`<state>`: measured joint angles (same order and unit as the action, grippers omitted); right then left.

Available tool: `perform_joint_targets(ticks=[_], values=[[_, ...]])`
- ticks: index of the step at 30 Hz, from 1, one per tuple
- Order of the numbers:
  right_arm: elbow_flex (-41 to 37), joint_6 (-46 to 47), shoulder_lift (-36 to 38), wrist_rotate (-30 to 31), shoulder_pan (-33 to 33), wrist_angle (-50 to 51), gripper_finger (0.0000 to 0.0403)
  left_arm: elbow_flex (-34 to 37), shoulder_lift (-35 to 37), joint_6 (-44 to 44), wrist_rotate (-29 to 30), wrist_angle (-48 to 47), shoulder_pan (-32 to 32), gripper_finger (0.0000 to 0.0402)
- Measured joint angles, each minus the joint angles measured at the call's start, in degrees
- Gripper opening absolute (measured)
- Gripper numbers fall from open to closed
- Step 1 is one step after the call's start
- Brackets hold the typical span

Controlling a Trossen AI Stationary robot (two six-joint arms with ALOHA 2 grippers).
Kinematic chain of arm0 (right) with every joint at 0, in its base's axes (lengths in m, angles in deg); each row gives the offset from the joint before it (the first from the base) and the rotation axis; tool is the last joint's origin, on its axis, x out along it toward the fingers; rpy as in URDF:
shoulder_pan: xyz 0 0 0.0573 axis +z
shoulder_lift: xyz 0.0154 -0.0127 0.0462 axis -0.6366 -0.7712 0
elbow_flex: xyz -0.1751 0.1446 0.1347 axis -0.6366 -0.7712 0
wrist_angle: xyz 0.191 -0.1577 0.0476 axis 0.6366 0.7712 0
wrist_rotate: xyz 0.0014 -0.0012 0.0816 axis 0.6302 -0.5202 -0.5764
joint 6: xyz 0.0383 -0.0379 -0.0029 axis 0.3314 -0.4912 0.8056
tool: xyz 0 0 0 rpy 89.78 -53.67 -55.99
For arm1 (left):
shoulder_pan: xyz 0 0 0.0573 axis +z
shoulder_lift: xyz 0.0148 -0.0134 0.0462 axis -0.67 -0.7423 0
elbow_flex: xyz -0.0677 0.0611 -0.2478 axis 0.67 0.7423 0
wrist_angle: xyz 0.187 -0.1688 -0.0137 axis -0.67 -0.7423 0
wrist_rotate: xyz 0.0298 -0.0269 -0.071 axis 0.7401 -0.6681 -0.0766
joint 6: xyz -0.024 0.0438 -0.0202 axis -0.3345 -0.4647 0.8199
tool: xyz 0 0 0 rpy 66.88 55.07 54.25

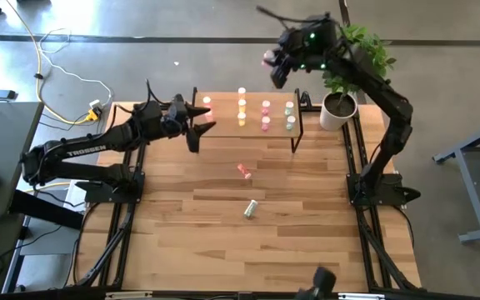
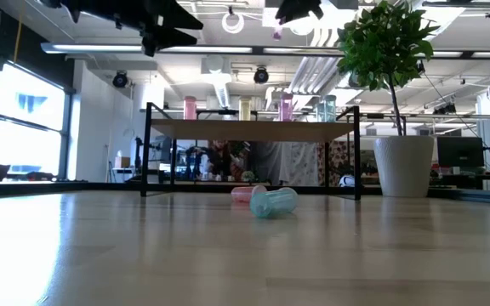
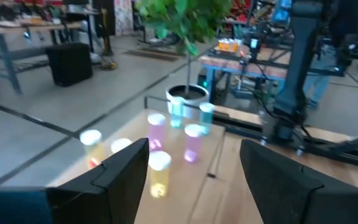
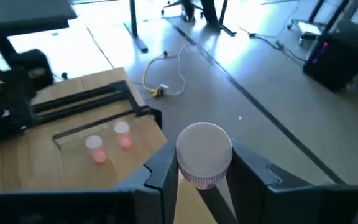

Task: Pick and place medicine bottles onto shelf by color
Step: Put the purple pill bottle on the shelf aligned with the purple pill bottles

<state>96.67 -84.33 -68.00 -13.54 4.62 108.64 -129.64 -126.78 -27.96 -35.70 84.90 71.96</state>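
Observation:
The shelf (image 1: 223, 125) stands at the table's far middle. On it stand a red-orange bottle (image 1: 207, 103), yellow bottles (image 1: 242, 107), pink bottles (image 1: 266, 115) and pale green bottles (image 1: 290, 117). A red-orange bottle (image 1: 244, 171) and a pale green bottle (image 1: 250, 208) lie on their sides on the table. My left gripper (image 1: 203, 125) is open and empty, high up by the shelf's left end; the shelf's bottles show past its fingers (image 3: 135, 174). My right gripper (image 1: 272, 65) is raised beyond the shelf's far edge, shut on a pink bottle (image 1: 267, 58). My right gripper pinches the pink bottle between its two fingers (image 4: 163, 171), on the body just under the white cap (image 4: 204, 151). The cap end points back toward the wrist camera. The bottle is lifted clear, high above the shelf (image 2: 276, 32).
A potted plant (image 1: 337, 108) in a white pot stands right beside the shelf's right end, its leaves reaching under my right arm. The table's near half (image 1: 248, 258) is bare wood. Cables lie on the floor at the far left (image 1: 57, 75).

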Motion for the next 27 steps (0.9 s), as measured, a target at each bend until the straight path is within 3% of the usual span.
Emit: perform_joint_targets(ticks=[4,11,19,27], values=[[-2.29,0.49,-0.47,-6.11,-4.51,0.16,0.0097,0.00,0.02,-0.04,0.41,0.46,2.04,0.0243],[-16.85,3.70,-0.85,-14.00,-8.39,-9.22,0.0097,0.00,0.02,0.00,1.62,0.46,5.16,0.0243],[-26.67,3.12,-0.85,-17.58,-10.38,-17.74,0.0097,0.00,0.02,1.48,2.33,0.42,7.85,0.0243],[-29.74,-2.31,-0.83,-17.50,-10.49,-17.15,0.0097,0.00,0.02,1.63,2.34,0.34,9.24,0.0243]])
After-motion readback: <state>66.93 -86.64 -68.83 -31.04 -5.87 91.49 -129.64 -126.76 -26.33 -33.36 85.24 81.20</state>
